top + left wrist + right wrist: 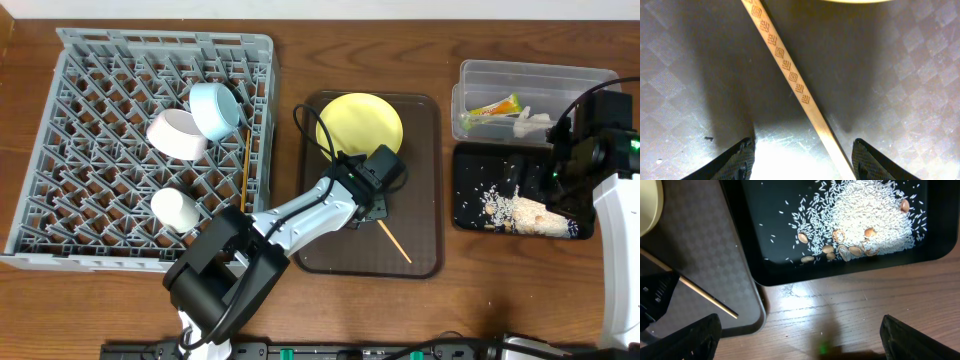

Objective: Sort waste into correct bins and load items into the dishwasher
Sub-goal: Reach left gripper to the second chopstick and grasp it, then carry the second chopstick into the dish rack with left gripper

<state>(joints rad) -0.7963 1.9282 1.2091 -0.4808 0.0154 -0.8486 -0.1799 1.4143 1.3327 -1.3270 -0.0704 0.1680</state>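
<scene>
Left claw (805, 162) part open, astride thin patterned wooden chopstick (790, 75) lying diagonal on dark brown serving tray (685, 75); round yellow plate (359, 122) just beyond. Right claw (807, 340) wide, empty, over wooden table (850, 305); shallow black tray (770, 255) with whitish rice scraps (865, 215) ahead.

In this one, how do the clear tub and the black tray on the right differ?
The clear tub is see-through with tall walls; the black tray is opaque and shallow. The clear tub holds a green-and-orange wrapper and crumpled white paper; the black tray holds loose rice and tan shell-like bits. The clear tub sits farther back, the black tray nearer the robot. Both are rectangular, with similar footprints.
</scene>
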